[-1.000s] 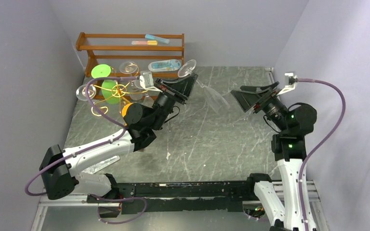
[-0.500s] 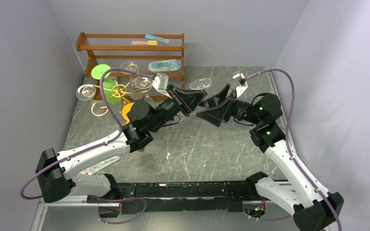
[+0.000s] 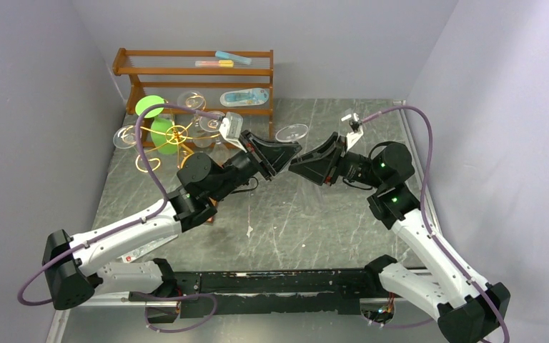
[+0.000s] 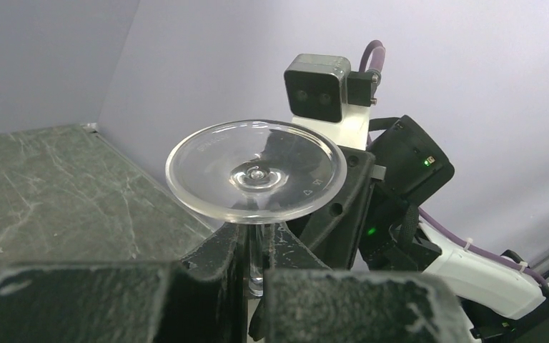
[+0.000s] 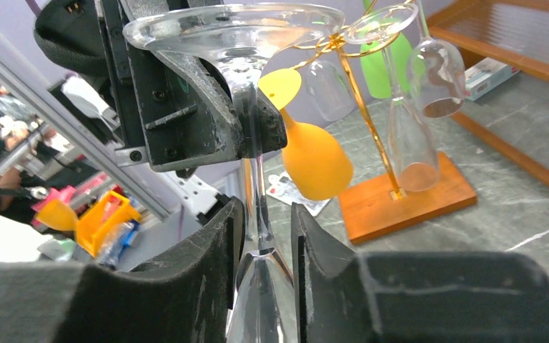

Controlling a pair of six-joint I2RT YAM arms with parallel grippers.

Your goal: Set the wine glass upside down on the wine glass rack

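Right arm has swung in from the right edge of the top view to frame centre, meeting the left arm nose to nose at the wine glass [image 3: 291,132].
Left gripper [image 4: 255,266] is clamped on the stem; the glass hangs inverted, foot up, bowl down, long axis near vertical. Right gripper [image 5: 263,229] has its jaws narrowed either side of the stem lower down, now pinching the glass. The wine glass rack [image 3: 177,133] stands upper left in the top view, on the left arm's side, so that arm is nearer. It already carries orange, green and clear glasses; one lower-left curl looks free. The table [image 3: 314,214] is grey-green marbled. The wooden shelf unit [image 3: 193,71] crowds in behind the rack.
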